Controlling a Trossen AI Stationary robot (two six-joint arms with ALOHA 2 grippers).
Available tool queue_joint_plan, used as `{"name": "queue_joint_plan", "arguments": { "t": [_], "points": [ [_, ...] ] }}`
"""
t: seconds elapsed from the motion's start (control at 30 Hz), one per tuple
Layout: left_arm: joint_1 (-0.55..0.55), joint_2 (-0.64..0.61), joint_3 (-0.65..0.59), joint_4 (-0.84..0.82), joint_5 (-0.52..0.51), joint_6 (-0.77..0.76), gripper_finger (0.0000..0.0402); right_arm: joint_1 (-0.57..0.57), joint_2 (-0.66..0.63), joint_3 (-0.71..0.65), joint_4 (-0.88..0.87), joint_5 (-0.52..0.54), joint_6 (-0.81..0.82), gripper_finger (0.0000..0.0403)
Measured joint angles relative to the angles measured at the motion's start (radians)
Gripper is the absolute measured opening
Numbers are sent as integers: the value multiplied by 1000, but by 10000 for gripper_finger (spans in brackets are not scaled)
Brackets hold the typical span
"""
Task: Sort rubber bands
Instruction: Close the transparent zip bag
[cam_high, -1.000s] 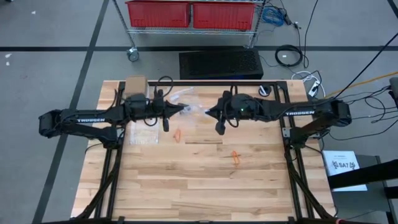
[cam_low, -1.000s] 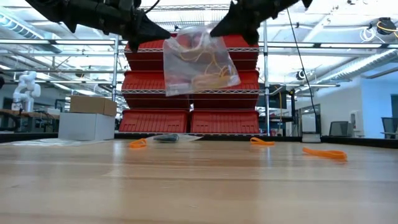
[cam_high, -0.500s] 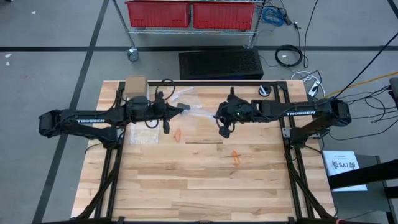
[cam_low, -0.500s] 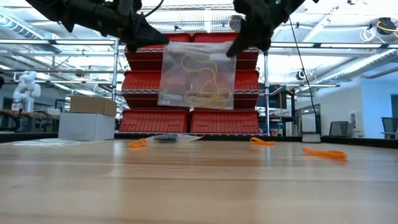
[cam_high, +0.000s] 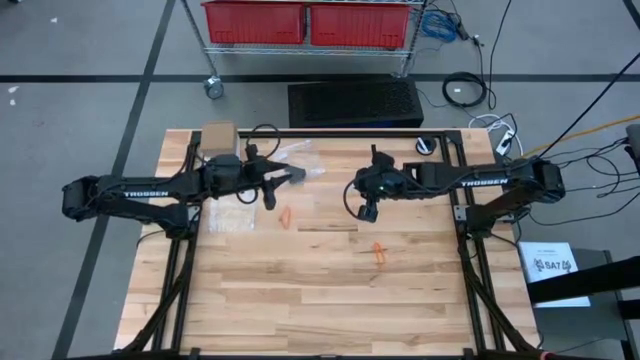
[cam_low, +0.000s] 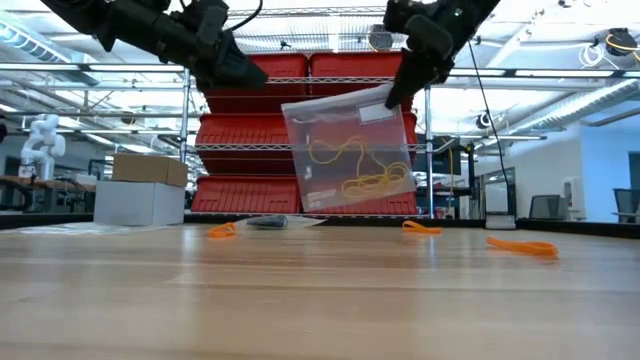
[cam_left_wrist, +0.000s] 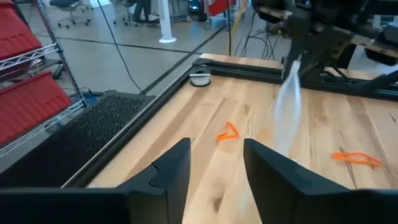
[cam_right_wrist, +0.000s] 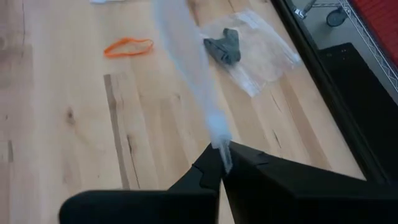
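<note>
Released by the left pincer (cam_low: 243, 72), now partly open and empty, the clear bag (cam_low: 350, 150) of yellow rubber bands (cam_low: 362, 172) hangs tilted above the surface (cam_low: 320, 290), pinched at one corner by the right pincer (cam_low: 393, 97). Orange bands (cam_low: 520, 246) lie loose below.

The pale, butcher-block wooden worktop (cam_high: 300, 290) shows light tan strips with darker brown streaks. Thin orange rubber bands (cam_low: 521, 246) lie on it, and pale yellow bands (cam_low: 355, 170) show through a clear, colourless plastic bag (cam_low: 350, 150) with a white label patch. A second clear plastic bag (cam_right_wrist: 261, 53) holds a dark grey-black bundle (cam_right_wrist: 225, 45). Both robot arms are matt black with white lettering, and the left fingers (cam_left_wrist: 168, 180) are black too. Bright red plastic bins (cam_low: 300, 130) fill a silver wire rack. The floor (cam_high: 80, 120) is grey with black lines
</note>
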Motion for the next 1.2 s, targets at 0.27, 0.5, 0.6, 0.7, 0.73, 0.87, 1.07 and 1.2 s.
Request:
{"name": "queue_joint_plan", "arguments": {
  "t": [0.27,0.5,0.6,0.7,0.73,0.87,1.07,1.2],
  "points": [
    [0,0,0,-29,-43,1,164,19,23,27,-52,122,14,0],
    [0,0,0,-52,-52,0,164,47,110,50,-146,29,65,0],
    [0,0,0,-67,-52,0,164,71,190,50,-121,-31,91,0],
    [0,0,0,-82,-53,0,164,97,258,50,-22,-113,129,4],
    [0,0,0,-85,-53,-1,164,106,277,50,16,-159,136,9],
    [0,0,0,-85,-44,-1,164,139,317,50,142,-270,142,53],
    [-2,0,0,-112,-14,-1,164,151,284,50,190,-298,199,149],
    [-7,0,0,-115,4,-1,164,123,272,50,197,-238,129,187]
  ]
}}
